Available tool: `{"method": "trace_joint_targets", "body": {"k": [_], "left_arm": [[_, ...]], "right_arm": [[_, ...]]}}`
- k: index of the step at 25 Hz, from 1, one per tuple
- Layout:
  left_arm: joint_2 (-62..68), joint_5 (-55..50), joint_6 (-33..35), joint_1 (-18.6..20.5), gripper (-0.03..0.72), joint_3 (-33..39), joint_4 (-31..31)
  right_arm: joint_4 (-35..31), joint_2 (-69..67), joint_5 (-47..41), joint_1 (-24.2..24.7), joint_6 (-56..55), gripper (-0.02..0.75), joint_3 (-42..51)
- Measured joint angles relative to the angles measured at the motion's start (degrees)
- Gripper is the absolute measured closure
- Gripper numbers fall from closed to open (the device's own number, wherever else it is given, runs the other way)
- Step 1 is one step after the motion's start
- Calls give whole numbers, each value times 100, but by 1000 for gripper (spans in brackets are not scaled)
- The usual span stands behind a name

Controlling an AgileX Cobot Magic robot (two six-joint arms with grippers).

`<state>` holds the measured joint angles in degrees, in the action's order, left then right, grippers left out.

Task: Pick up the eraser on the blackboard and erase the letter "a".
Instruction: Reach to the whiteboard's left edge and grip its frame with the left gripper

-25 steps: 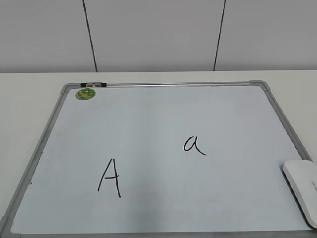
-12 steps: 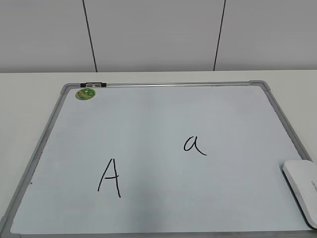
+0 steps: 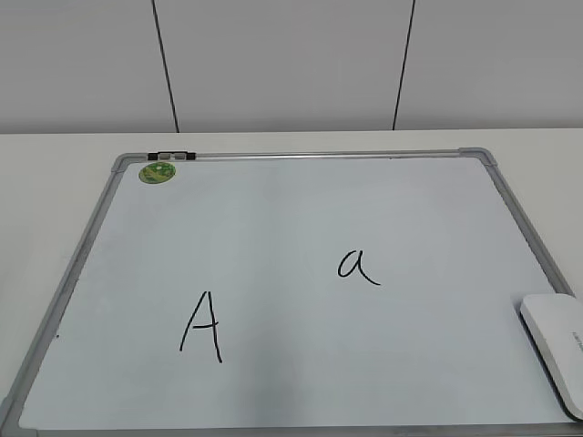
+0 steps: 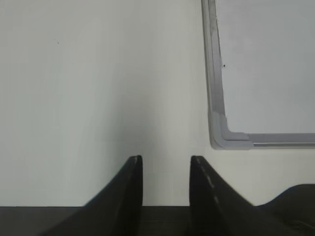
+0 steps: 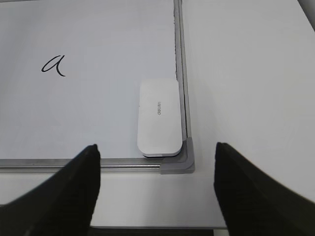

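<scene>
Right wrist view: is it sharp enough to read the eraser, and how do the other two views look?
Right wrist view: even light, no glare; the white rounded plastic eraser is sharp, its grey print small but visible; the dark jaws are blurred. Left wrist view: soft, jaws out of focus. Exterior view: crisp handwritten black lowercase "a", eraser cut off by the frame edge.

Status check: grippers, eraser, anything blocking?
Left gripper open over bare table. Right gripper open, empty, short of the white plastic eraser. Eraser flat in whiteboard corner; small handwritten "a" intact. Nothing blocking.
</scene>
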<state>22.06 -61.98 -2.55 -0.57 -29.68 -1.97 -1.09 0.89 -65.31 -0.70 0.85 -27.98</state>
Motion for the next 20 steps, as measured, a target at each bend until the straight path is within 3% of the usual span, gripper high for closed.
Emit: {"method": "trace_joint_targets", "body": {"k": [8, 20], "left_arm": [[1891, 249, 0, -24, 446, -792, 229], [5002, 385, -10, -33, 446, -2666, 442]], "right_arm": [[0, 0, 0, 0, 0, 204, 0], [0, 0, 0, 0, 0, 204, 0]]}}
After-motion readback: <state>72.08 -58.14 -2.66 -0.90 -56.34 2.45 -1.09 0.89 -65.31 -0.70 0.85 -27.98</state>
